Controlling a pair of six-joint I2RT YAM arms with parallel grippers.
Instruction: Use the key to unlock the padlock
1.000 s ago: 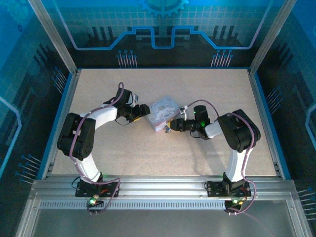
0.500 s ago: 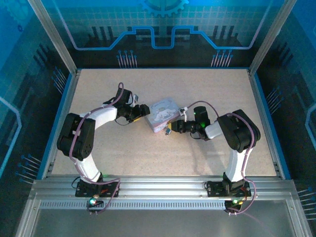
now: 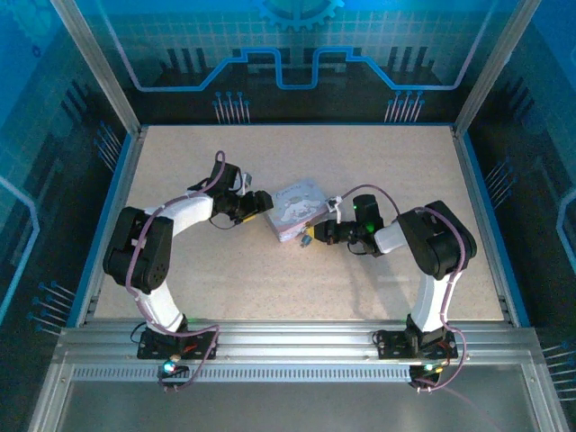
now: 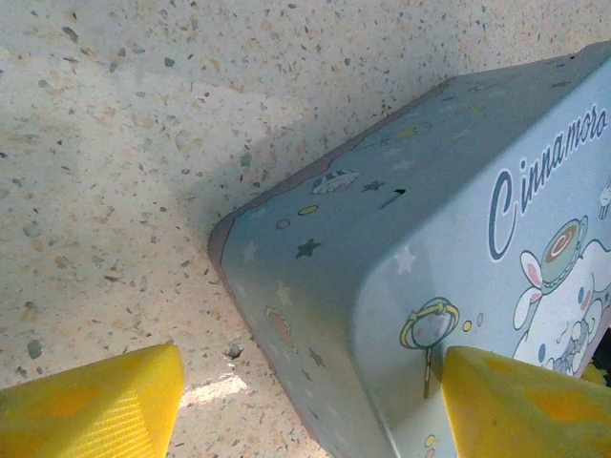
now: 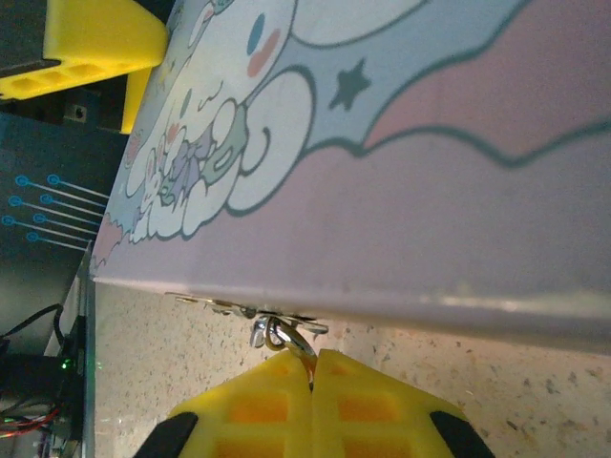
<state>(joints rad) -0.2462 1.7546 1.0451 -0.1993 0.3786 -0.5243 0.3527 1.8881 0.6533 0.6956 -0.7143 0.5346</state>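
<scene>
The tin box (image 3: 297,208) with a cartoon print lies mid-table between both arms. A thin metal shackle of the padlock (image 5: 289,339) hooks through the hasp on the box's front edge. My right gripper (image 5: 312,361) is shut on it, and the padlock's body is beside the yellow fingers. From above, that right gripper (image 3: 312,236) sits at the middle of the box's near edge. My left gripper (image 4: 305,410) is open, its jaws straddling a corner of the box (image 4: 401,248), one fingertip (image 4: 95,401) over the table. The key is hidden.
The speckled tabletop (image 3: 243,279) stretches toward the near edge. Blue-lit walls and an aluminium frame (image 3: 126,144) enclose the table. The left arm's finger (image 5: 86,43) shows across the box in the right wrist view.
My right gripper has closed fully on the padlock at the box's front edge. The box has turned slightly. The left arm stays put, still open.
</scene>
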